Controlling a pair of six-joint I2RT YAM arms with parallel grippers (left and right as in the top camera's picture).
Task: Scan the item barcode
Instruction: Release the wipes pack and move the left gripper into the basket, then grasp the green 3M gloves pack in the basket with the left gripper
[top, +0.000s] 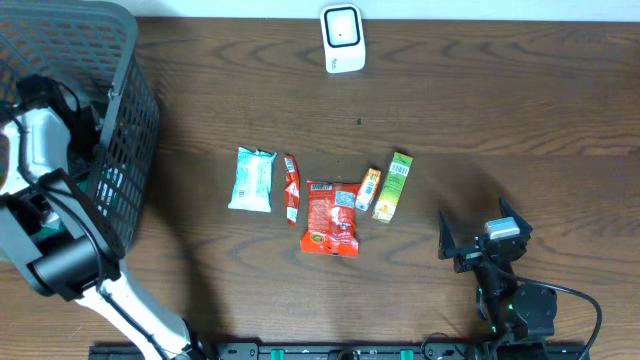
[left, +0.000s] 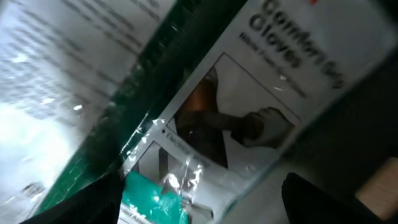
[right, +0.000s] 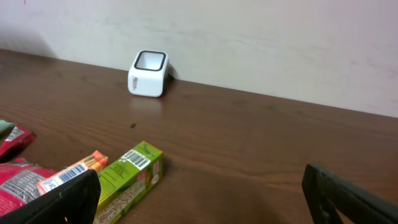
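We saw the left end effector (left: 202, 202) down inside the dark grey plastic mesh basket (top: 135, 100) at the left edge of the brown wooden worktop (top: 500, 110). Its jaws stood wide apart, close over a clear-wrapped green and white packet of gloves (left: 249, 118) that lay tilted in the basket. We could not tell whether the fingers touched it. The right end effector (top: 478, 232) hovered near the front right of the worktop, jaws spread wide and gripping nothing. The small white barcode scanner (top: 342, 38) stood at the far edge, well apart from both arms. In the middle of the worktop lay 5 items in a loose row: a pale blue packet (top: 252, 180), a narrow red sachet (top: 291, 187), a red pouch (top: 331, 217), a small orange box (top: 368, 189) and a green carton (top: 393, 186).
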